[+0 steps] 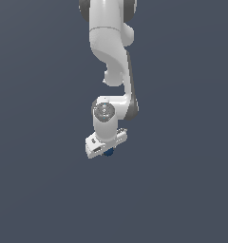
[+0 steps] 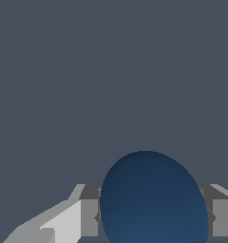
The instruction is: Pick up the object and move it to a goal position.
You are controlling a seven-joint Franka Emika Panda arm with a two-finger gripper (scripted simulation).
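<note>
Wrist view shows you the small dark blue smooth ball wedged between both fingers of the white robot gripper, which clenches it; exterior view: ball peeks beneath the gripper.

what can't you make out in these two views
- Exterior view: the ball is mostly hidden under the gripper; the fingertips cannot be seen.
- Wrist view: the ball is cut off by the frame edge and covers the gap between the fingers.
- No goal marker shows in either view.
</note>
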